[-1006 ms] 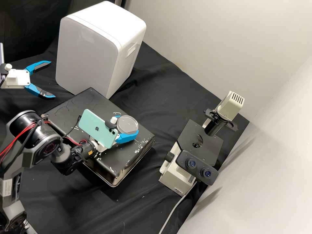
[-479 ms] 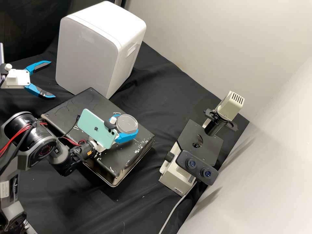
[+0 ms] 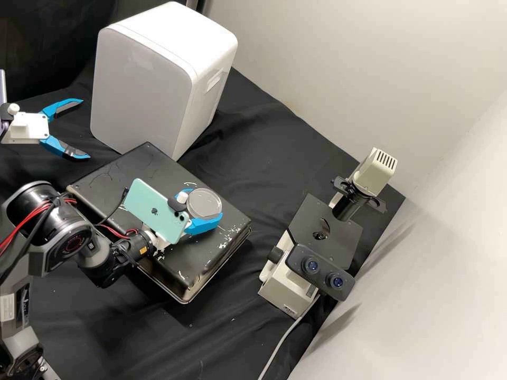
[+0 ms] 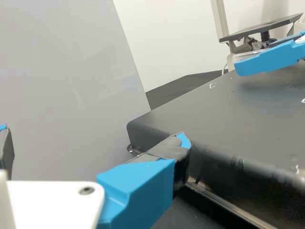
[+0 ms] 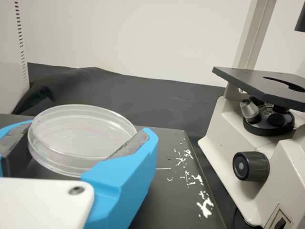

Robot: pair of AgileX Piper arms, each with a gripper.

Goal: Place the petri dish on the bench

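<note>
Above black slab (image 3: 206, 253) on the surface (image 3: 253, 148), right gripper (image 3: 203, 207) fingers clamping clear petri dish (image 5: 78, 136), left gripper (image 3: 80, 128) hovering beside white box (image 3: 158, 74), fingers spread, holding nothing.

In the high view, the mint phone (image 3: 156, 208) on my right wrist covers the base of my right fingers (image 3: 203, 224) but not the petri dish (image 3: 205, 201). From my right wrist, those fingers hide the dish's underside, so I cannot tell whether it touches the black case (image 3: 211, 248). The microscope (image 5: 257, 143) runs off the edge there. Of my left fingers (image 4: 143, 186), one lies almost wholly past my left wrist view's edge.
</note>
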